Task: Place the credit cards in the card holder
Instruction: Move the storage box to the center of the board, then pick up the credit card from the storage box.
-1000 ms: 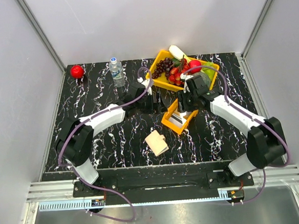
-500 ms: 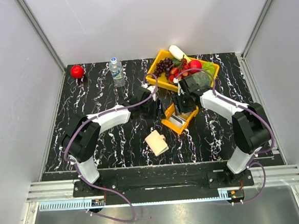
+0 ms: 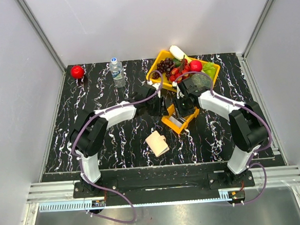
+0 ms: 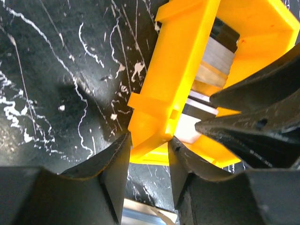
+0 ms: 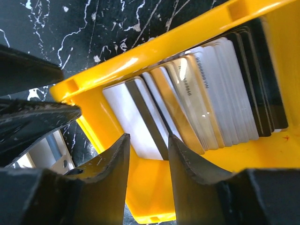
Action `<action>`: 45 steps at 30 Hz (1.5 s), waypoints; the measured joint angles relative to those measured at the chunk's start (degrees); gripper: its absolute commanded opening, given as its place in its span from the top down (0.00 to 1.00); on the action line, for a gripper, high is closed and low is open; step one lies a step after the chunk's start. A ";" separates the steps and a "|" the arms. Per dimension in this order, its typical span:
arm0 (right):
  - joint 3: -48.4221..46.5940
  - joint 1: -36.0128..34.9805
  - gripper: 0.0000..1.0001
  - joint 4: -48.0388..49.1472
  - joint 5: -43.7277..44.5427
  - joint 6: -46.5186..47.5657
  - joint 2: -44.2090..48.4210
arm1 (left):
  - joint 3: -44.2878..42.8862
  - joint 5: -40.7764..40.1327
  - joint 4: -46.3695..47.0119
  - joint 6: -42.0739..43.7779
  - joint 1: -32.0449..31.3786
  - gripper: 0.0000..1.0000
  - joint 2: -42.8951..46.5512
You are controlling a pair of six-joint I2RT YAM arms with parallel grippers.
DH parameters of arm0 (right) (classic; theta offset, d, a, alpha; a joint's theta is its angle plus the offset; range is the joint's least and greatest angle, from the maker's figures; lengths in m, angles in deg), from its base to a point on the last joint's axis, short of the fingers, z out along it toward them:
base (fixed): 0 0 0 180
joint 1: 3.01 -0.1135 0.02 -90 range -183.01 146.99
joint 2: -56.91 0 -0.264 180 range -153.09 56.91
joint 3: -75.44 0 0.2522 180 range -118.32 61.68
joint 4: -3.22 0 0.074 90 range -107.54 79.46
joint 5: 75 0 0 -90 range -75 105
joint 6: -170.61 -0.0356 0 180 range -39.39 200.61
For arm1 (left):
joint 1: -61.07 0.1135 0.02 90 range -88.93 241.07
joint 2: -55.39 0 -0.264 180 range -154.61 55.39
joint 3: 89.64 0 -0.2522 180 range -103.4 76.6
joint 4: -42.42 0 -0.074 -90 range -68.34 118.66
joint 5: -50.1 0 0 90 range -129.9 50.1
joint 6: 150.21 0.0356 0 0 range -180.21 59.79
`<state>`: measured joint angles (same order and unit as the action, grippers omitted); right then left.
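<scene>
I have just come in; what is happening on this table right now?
Both arms work at the small orange tray, which holds the credit cards on edge. The left gripper holds the tray's wall; the right gripper is closing over the end of the stack. The card holder lies apart, nearer the bases, untouched.

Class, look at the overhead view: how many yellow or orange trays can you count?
2. The small tray holding cards is in the middle; the large tray of fruit is behind it. None seems hidden.
</scene>
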<state>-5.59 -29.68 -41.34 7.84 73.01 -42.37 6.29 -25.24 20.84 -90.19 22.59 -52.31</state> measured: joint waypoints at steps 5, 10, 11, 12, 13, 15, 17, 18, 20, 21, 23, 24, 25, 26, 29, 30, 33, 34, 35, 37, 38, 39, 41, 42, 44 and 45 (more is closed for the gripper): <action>0.11 -0.02 0.60 -0.11 -2.43 -0.37 0.00 | -2.78 -0.33 -0.15 0.22 -0.09 0.65 -1.90; 0.17 -0.02 0.59 -0.13 -2.99 -0.68 -0.07 | -3.61 -0.35 -0.22 0.63 -0.15 0.66 -2.56; 0.17 -0.02 0.59 -0.11 -2.86 -0.74 -0.07 | -3.61 -0.33 -0.22 0.68 -0.15 0.66 -2.58; 0.17 -0.02 0.59 -0.11 -2.71 -0.81 -0.07 | -3.61 -0.33 -0.22 0.85 -0.15 0.65 -2.58; 0.17 -0.02 0.59 -0.09 -2.38 -0.83 -0.07 | -3.61 -0.35 -0.22 1.01 -0.15 0.65 -2.58; 0.17 -0.02 0.58 -0.02 -1.81 -0.85 -0.07 | -3.61 -0.33 -0.20 1.11 -0.15 0.61 -2.58; 0.17 -0.02 0.57 0.17 -1.25 -0.85 -0.07 | -3.58 -0.31 -0.17 1.29 -0.15 0.57 -2.58; 0.17 -0.02 0.57 0.33 -0.98 -0.83 -0.07 | -3.58 -0.28 -0.13 1.44 -0.15 0.55 -2.58; 0.13 -0.02 0.57 0.68 -0.70 -0.74 -0.07 | -3.56 -0.24 0.11 1.66 -0.15 0.53 -2.58; 0.04 -0.02 0.57 0.79 -0.44 -0.68 -0.09 | -3.54 -0.15 0.22 1.75 -0.15 0.52 -2.58; -0.39 -0.02 0.57 0.96 -0.26 -0.42 -0.46 | -3.54 0.07 0.26 2.05 -0.13 0.51 -2.58; -0.81 -0.02 0.57 1.07 -0.24 -0.28 -0.92 | -3.54 0.11 0.26 2.23 -0.13 0.51 -2.58; -1.16 -0.02 0.57 1.25 -0.26 -0.15 -1.44 | -3.54 0.17 0.28 2.45 -0.15 0.51 -2.58; -1.40 -0.02 0.57 1.40 -0.26 -0.11 -1.97 | -3.54 0.24 0.31 2.60 -0.15 0.52 -2.58; -1.60 -0.02 0.57 1.90 -0.24 0.09 -3.48 | -3.54 0.44 0.39 2.99 -0.15 0.55 -2.58; -1.70 -0.02 0.57 2.32 -0.15 0.20 -3.50 | -3.54 0.52 0.42 3.06 -0.15 0.56 -2.58; -1.70 -0.04 0.56 2.69 0.48 0.52 -4.15 | -3.45 0.57 0.63 3.19 -0.15 0.59 -2.58; -1.70 -0.04 0.56 2.78 0.50 0.57 -4.17 | -3.43 0.57 0.66 3.19 -0.15 0.60 -2.58; -1.70 -0.04 0.56 2.82 0.48 0.59 -4.17 | -3.39 0.57 0.66 3.21 -0.15 0.60 -2.58; -1.70 -0.04 0.55 2.91 0.44 0.59 -4.09 | -3.19 0.57 0.94 3.17 -0.13 0.61 -2.58; -1.64 -0.04 0.55 3.04 0.48 0.57 -4.00 | -3.15 0.59 1.03 3.19 -0.15 0.61 -2.58; -1.49 -0.04 0.55 3.28 0.52 0.57 -3.87 | -3.15 0.59 1.03 3.17 -0.15 0.62 -2.58; -1.18 -0.04 0.57 3.76 0.57 0.57 -3.74 | -3.15 0.72 1.16 3.19 -0.15 0.64 -2.58; -1.18 -0.04 0.58 3.85 0.55 0.59 -3.72 | -3.15 0.79 1.22 3.17 -0.15 0.65 -2.56; -1.16 -0.04 0.60 4.00 0.44 0.61 -3.74 | -3.15 0.96 1.29 3.17 -0.15 0.66 -2.56; -1.16 0.00 0.62 4.00 0.09 0.66 -3.76 | -3.15 0.98 1.31 3.19 -0.15 0.66 -2.56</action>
<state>-6.75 -29.68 -37.34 7.93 73.67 -46.13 3.15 -24.26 22.16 -87.00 22.43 -54.87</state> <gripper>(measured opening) 0.419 0.353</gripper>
